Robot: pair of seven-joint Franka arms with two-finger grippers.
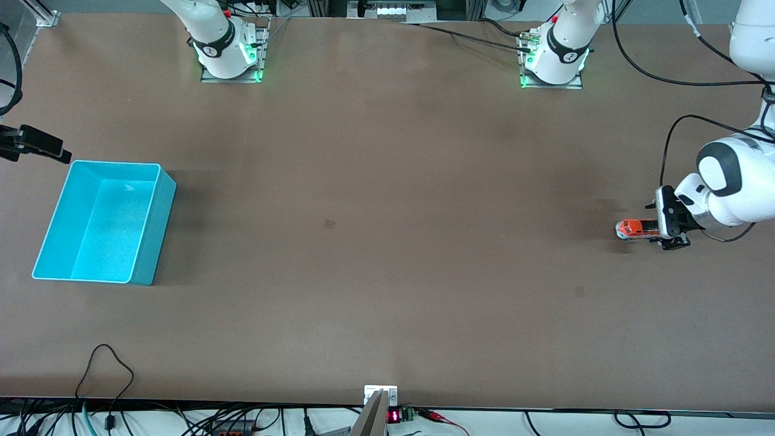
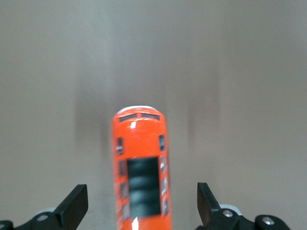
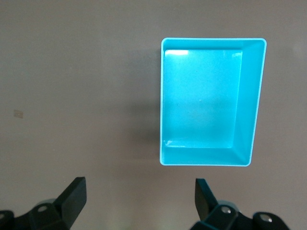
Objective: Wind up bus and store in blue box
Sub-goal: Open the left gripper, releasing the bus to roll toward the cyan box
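Currently the bus point(image 1: 636, 229) sits on the bench point(image 1: 387, 254) at the left arm's end, its white-grey front pointing toward the right arm's end. The left gripper point(image 2: 143, 203) is low around the rear of the bus with its fingers point(image 2: 74, 205) spread wide, clear of both orange sides; it holds nothing. The blue box point(image 1: 145, 227) stands well apart at the right arm's end, empty, upright. The right gripper point(image 3: 139, 199) hangs over the bench just beside the box, fully open and empty; this arm waits.

Risks, as judged: a wound, unheld bus may roll across the bench toward or past the box. It may veer and miss the opening, or strike the tall thin wall and stop outside. Regrasping a moving bus invites a slip.
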